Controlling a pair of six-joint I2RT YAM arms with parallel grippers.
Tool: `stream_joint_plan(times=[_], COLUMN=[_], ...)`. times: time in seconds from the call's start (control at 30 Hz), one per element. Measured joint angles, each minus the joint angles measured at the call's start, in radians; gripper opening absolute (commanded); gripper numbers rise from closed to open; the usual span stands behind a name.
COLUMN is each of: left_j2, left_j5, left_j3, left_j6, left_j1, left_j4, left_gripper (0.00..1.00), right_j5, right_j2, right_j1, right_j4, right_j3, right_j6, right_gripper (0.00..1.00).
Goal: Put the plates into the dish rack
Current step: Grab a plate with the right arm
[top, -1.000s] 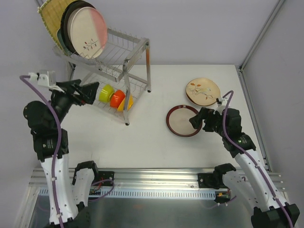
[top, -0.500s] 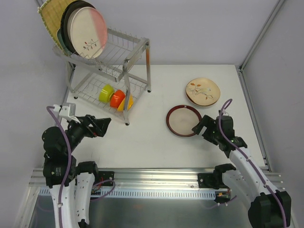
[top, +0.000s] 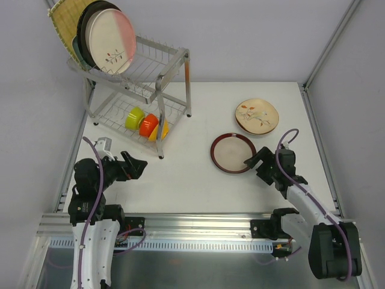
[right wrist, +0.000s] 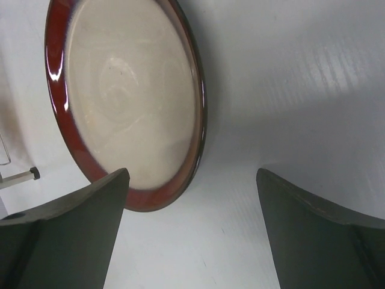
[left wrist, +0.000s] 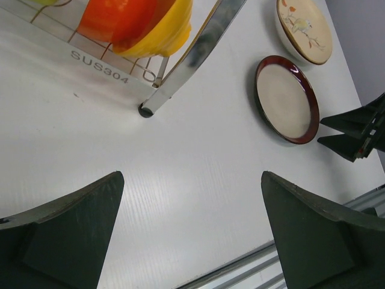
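While two plates lie flat on the white tabletop (top: 198,186), loading is judged to be only partly complete. The round cream plate with a dark red rim (top: 233,153) sits right of centre. The cream floral plate (top: 257,115) lies just beyond it, apart from it. Several plates already stand on edge in the upper tier of the silver wire dish rack (top: 187,84) at the far left, including a cream-and-pink floral plate (top: 110,41) and a square yellow woven-look plate (top: 62,18). Small coloured bowls (top: 147,124) occupy the lower tier.

The right end effector (top: 254,161) is spread wide and holds nothing. Its fingers are low over the tabletop, just beside the near right edge of the red-rimmed plate. The left end effector (top: 133,167) is also spread and empty, near the front leg of the rack.

Handling notes:
- The red-rimmed plate appears to be glazed ceramic. Expect it to be rigid, fairly heavy, slippery and breakable.
- Grip at the raised rim, one finger under the lip and one on the inner face.
- A flat plate offers little clearance below, so expect to tilt or lever the rim up first.
- Carry it on edge to an open slot in the upper tier.
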Motion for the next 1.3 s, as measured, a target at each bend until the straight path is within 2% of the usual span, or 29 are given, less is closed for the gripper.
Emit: stream_joint_plan(times=[0.23, 0.37, 0.7, 0.8, 0.9, 0.93, 1.0, 1.13, 1.3], left_j2=[-0.006, -0.006, -0.005, 0.002, 0.015, 0.019, 0.023, 0.023, 0.017], left_j5=[-0.016, -0.022, 0.015, 0.045, 0.082, 0.093, 0.116, 0.153, 0.175], left_j3=[-0.045, -0.045, -0.045, -0.045, -0.045, -0.045, -0.045, -0.045, -0.054], left_j6=[-0.004, -0.004, -0.006, -0.025, -0.055, -0.064, -0.09, -0.151, -0.218], left_j1=[-0.005, -0.005, -0.025, -0.025, -0.025, -0.025, -0.025, -0.025, -0.045], left_j4=[0.012, 0.023, 0.041, 0.042, 0.043, 0.045, 0.047, 0.052, 0.065], left_gripper=[0.99, 0.99, 0.99, 0.99, 0.99, 0.99, 0.99, 0.99, 0.99], right_j5=[-0.021, -0.026, -0.058, -0.063, -0.064, -0.063, -0.063, -0.068, -0.093], right_j2=[0.099, 0.158, 0.282, 0.303, 0.319, 0.324, 0.335, 0.351, 0.368], right_j1=[-0.004, -0.005, -0.01, -0.011, -0.011, -0.011, -0.011, -0.013, -0.013], right_j4=[0.146, 0.225, 0.373, 0.392, 0.395, 0.396, 0.392, 0.396, 0.427], right_j3=[-0.01, -0.01, -0.011, -0.011, -0.011, -0.011, -0.013, -0.014, -0.02], right_j6=[0.056, 0.093, 0.152, 0.159, 0.162, 0.162, 0.163, 0.163, 0.165], right_gripper=[0.84, 0.72, 0.6, 0.52, 0.4, 0.31, 0.25, 0.01, 0.01])
